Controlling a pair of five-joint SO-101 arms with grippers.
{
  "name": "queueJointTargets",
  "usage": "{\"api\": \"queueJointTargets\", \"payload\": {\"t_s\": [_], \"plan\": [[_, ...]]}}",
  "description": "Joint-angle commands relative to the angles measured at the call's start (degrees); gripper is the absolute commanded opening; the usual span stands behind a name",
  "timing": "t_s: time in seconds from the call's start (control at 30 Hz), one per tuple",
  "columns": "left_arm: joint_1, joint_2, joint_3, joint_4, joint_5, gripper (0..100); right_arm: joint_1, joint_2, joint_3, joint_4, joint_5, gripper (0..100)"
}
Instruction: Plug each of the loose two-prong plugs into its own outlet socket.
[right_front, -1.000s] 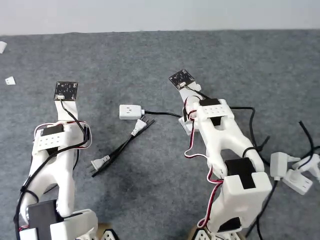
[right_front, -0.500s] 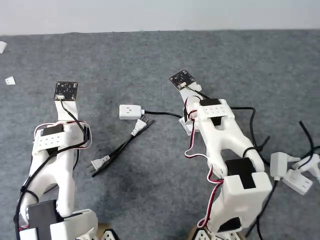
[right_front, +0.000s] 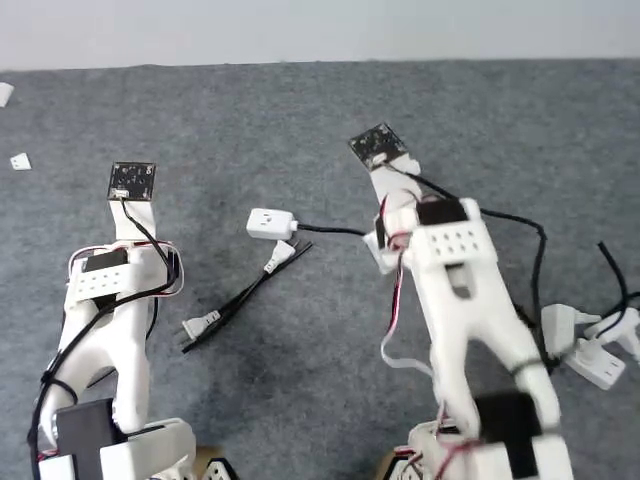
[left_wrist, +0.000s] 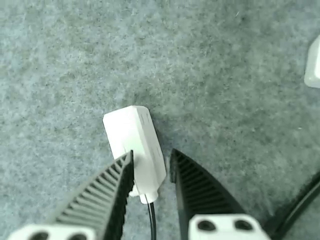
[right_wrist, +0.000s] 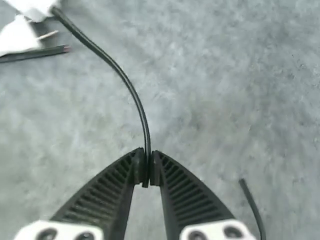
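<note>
Two arms: I am seeing the left arm (right_front: 110, 330) at the desk's (right_front: 480, 120) near left and the right arm (right_front: 465, 300) at its near right

One left gripper (left_wrist: 151, 154): its jaws are standing apart, straddling the cord end of a corded white block (left_wrist: 131, 135) that is lying flat on the desk. One jaw is touching the block and the other is sitting just beside it

One right gripper (right_wrist: 146, 152): its jaws are pressing together on the black cord (right_wrist: 125, 82), clamping it close over the desk

One outlet socket (right_front: 270, 223) counted from above: it is lying between the arms, with the black cord running from it to the right arm

Two two-prong plugs each on its own thin black cable (right_front: 235, 298): the upper plug (right_front: 278, 257) is lying just beside the outlet socket, not inserted. The lower plug (right_front: 200, 326) is lying near the left arm

Three white plug bodies (right_front: 595, 362): they are bunching with loose black leads at the desk's right edge, near the right arm's base

Two white scraps (right_front: 20, 161): they are sitting by the far left edge, well apart from the arms

Room for moving: I am noting a wide stretch of grey surface running from the outlet socket to the far edge under the pale wall (right_front: 320, 30). The strip between the arms is carrying the cables and both plugs
</note>
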Motion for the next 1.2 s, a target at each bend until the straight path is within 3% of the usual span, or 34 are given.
{"api": "queueJointTargets", "payload": {"t_s": [0.0, 0.3, 0.6, 0.87, 1.17], "plan": [[-0.26, 0.0, -2.15, -1.23, 0.18, 11, -1.45, -12.62, 0.79, 4.53, -0.09, 0.8], [-0.26, 0.0, -2.15, -1.32, 0.18, 11, -7.16, -36.53, -1.67, 18.51, 4.31, 0.8], [-0.44, -0.35, -1.98, -1.23, 0.18, 11, -13.67, -32.66, -19.6, 31.69, 0.79, 0.8], [-0.53, -0.44, -1.98, -1.14, 0.18, 11, -13.32, -16.75, -16.62, 27.3, 0.7, 1.9], [-0.26, -0.18, -2.15, -1.23, 0.18, 11, -7.43, -12.7, 8.26, 13.93, 1.85, 9.5]]}}
